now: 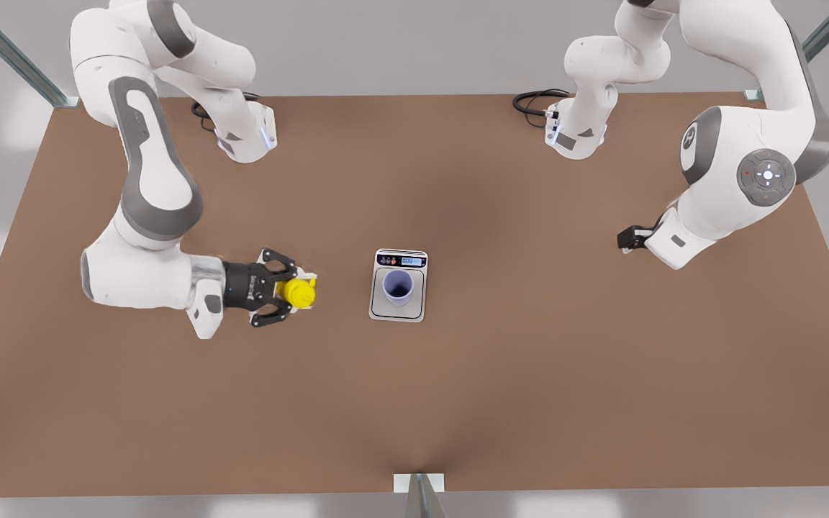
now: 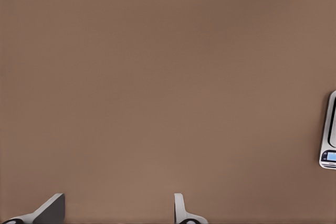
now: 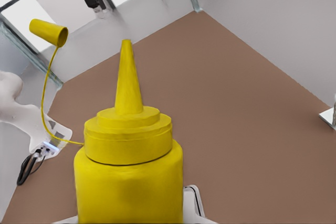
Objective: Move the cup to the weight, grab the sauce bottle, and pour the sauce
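One sauce bottle (image 1: 300, 293) in right gripper's (image 1: 292, 291) closed fingers — one cup (image 1: 398, 286) on weight (image 1: 398, 311).

Even, bright, diffuse light; soft faint shadows on table (image 1: 529, 374); no glare; renders slightly soft.

Arms: two white, rounded-link Frankas with grey joint bands and grey panels along the links.
Right gripper (image 1: 298, 289): black linkage body with light finger pads, on a grey wrist collar.
Left gripper (image 1: 629, 238): black, at the end of a white wrist; pale grey fingertips (image 2: 50, 209) seen from its own camera.
Elbow cap: grey disc with white centre and small lights.
Bases: white, blue-lit, black cables coiled beside each.
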Controlling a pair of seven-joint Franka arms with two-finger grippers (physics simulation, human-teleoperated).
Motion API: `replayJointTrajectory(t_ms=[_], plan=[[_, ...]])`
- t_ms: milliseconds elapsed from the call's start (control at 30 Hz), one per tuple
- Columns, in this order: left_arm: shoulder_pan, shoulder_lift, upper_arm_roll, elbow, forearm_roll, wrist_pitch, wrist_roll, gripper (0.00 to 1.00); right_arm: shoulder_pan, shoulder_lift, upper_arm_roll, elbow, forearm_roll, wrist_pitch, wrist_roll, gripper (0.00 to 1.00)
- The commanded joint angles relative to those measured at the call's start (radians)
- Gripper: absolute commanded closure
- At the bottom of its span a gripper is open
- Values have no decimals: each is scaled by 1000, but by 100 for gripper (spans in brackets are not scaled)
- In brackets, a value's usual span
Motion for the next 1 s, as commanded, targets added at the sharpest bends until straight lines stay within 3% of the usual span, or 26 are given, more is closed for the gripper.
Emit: replayJointTrajectory(t_ms=[0, 133, 400, 733, 967], plan=[[0, 0, -2, 0, 0, 0, 0, 0, -20, 15, 1, -9, 33, -5, -57, 53], [0, 2, 0, 0, 0, 2, 2, 0, -144, 145, 2, -54, 171, -61, -401, 54], [0, 6, 0, 2, 0, 3, 2, 0, -246, 435, -7, -20, 225, -86, -939, 54], [0, 12, 0, 2, 0, 6, 2, 0, -230, 478, -73, -17, 223, -41, -1008, 54], [0, 19, 0, 2, 2, 6, 2, 0, -229, 509, -73, -6, 223, -32, -1028, 53]])
